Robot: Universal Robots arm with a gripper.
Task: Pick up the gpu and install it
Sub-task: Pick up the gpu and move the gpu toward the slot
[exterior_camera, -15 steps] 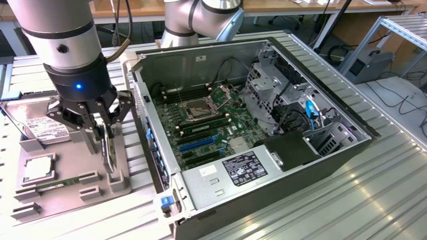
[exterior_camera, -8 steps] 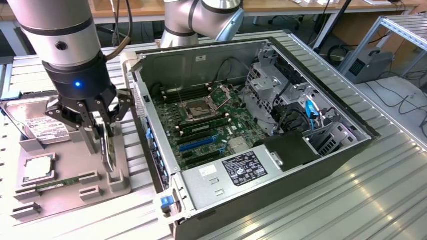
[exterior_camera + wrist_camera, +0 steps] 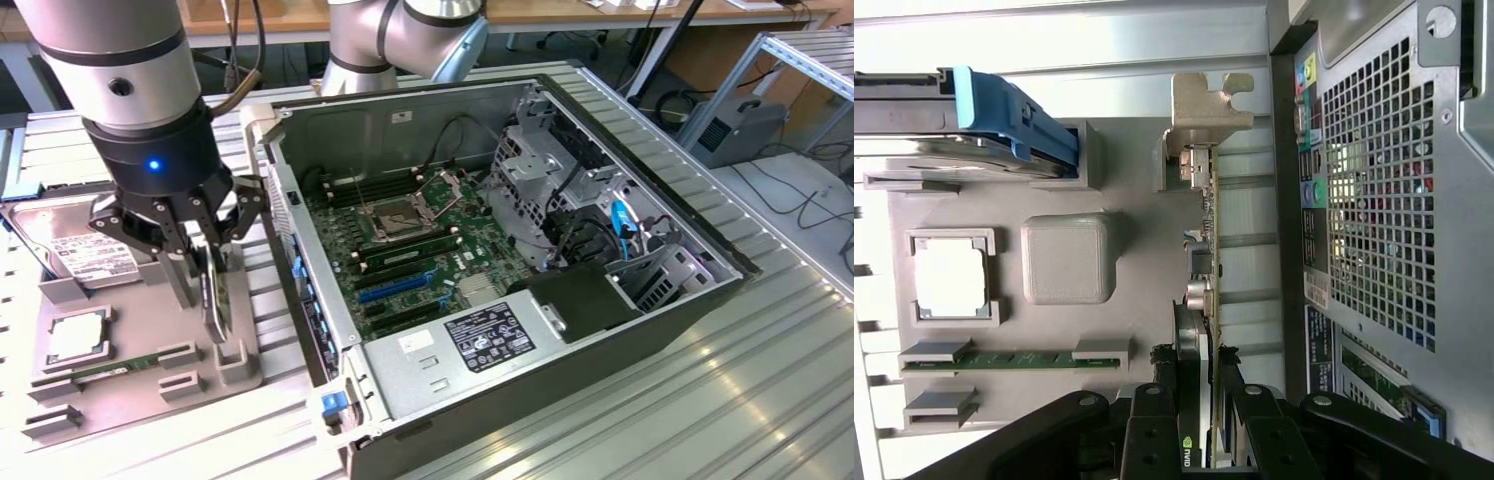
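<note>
While the gpu (image 3: pixel 1206 250) stands on edge at the grey tray (image 3: pixel 1139 290), the pincer (image 3: pixel 1199 405), partly closed, grips its top edge.

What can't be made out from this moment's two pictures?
- Graphics card faces: both views see it edge-on, and the gripper clamped on it covers one end in the wrist view.
- Whether the card's bottom edge sits in or above the grey holder: hidden by the card itself and the holder's posts, both views.
- Hard drive label: exterior view, partly behind the arm, print too small.
</note>
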